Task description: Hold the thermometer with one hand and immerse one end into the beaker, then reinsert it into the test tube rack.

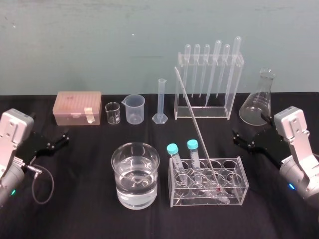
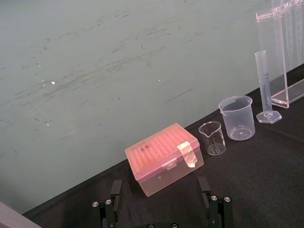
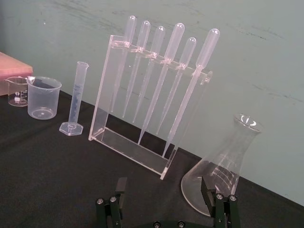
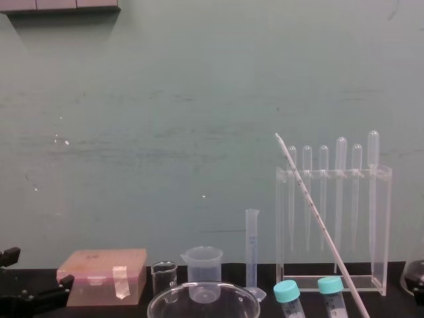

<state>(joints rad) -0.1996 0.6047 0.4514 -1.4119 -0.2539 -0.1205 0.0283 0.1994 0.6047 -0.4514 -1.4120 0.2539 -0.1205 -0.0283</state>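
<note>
We find the thermometer (image 1: 197, 130) leaning in the test tube rack (image 1: 239, 196), well apart from the right end effector (image 1: 242, 141) and left end effector (image 1: 64, 137), both spread. Black bench (image 1: 75, 214), teal wall (image 1: 99, 40) behind.

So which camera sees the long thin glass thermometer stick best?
The head view: the long, thin whitish glass thermometer shows whole there, leaning from the low clear tube rack. The chest view catches its upper part, cut off at the bottom edge.
</note>
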